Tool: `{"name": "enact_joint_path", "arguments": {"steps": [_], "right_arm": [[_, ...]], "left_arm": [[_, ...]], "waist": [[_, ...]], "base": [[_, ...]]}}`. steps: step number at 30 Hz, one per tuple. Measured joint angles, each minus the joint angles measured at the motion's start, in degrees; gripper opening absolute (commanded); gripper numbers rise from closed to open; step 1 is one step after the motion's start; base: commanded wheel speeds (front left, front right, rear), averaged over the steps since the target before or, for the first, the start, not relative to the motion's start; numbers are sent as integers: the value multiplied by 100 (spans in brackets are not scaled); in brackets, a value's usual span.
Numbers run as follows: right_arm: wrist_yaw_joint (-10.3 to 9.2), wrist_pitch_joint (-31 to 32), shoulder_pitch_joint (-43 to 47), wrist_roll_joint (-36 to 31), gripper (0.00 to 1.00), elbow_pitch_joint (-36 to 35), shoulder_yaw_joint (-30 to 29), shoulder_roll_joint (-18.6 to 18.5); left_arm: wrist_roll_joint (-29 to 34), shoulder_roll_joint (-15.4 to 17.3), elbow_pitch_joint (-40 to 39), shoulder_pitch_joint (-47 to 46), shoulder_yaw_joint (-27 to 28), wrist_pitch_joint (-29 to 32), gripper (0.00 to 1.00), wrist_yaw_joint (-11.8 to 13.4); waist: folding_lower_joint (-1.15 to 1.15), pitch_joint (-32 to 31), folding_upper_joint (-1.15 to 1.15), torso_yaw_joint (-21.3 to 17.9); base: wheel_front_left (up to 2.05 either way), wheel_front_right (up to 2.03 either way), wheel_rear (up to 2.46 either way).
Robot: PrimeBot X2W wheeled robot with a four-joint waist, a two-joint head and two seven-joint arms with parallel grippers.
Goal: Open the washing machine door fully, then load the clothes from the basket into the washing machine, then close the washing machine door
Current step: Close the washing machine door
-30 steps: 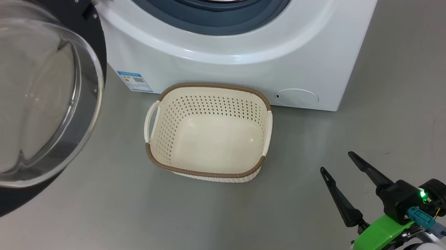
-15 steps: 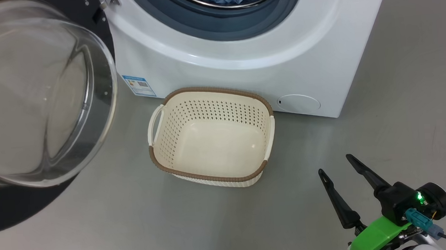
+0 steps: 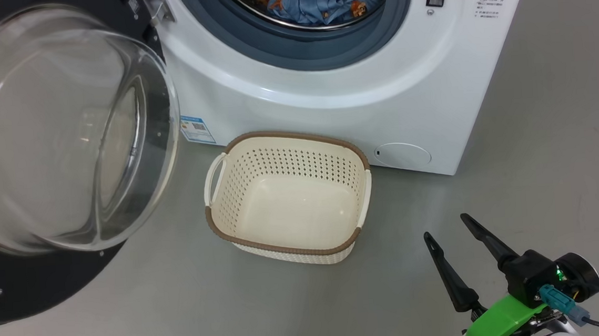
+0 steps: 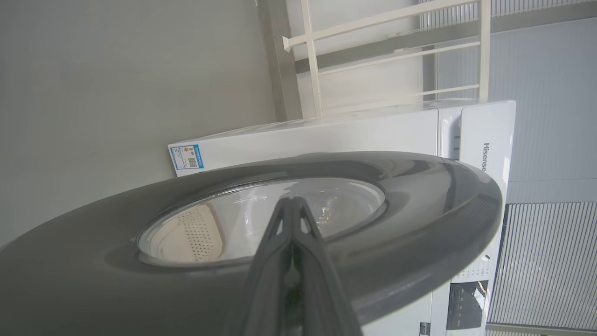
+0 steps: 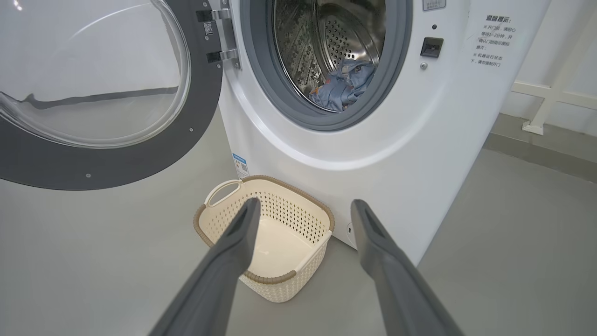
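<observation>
The washing machine (image 3: pixel 327 108) stands at the top with its drum open, and the clothes (image 3: pixel 324 0) lie inside the drum. Its door (image 3: pixel 50 291) hangs swung out to the left, glass bowl facing me. On the floor against the machine's front sits the basket (image 3: pixel 283 158), with nothing in it. My right gripper (image 3: pixel 446 226) hovers open to the basket's lower right, holding nothing. In the right wrist view the right gripper (image 5: pixel 305 204) points at the basket (image 5: pixel 289 210) and the clothes (image 5: pixel 343 86). My left gripper (image 4: pixel 293 200) is shut, tips against the door's (image 4: pixel 419 210) outer face.
Grey floor (image 3: pixel 540 146) stretches in front of and to the right of the machine. A white railing (image 5: pixel 550 93) stands beyond the machine's right side. A blue label (image 3: pixel 197 128) marks the machine's lower left corner.
The head camera has tilted, sliding the whole picture down. Beyond that shift, the door's glass edge has come closer to the basket and the machine. The right gripper stays open.
</observation>
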Motion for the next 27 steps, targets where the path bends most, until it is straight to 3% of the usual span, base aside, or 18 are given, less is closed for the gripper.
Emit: {"name": "enact_joint_path", "arguments": {"steps": [11,27], "right_arm": [[0,-78,3,1,100,124,-7,67],[0,-189,2,2,100,240,-9,137]], "left_arm": [[-328,-432,-1040,597,18,822,0,13],[-784,-1475,-2950,1520,-110,1696,0,392]], "waist": [[0,-164,0,48],[0,-222,0,-16]], "base": [[0,0,0],[0,0,0]]}}
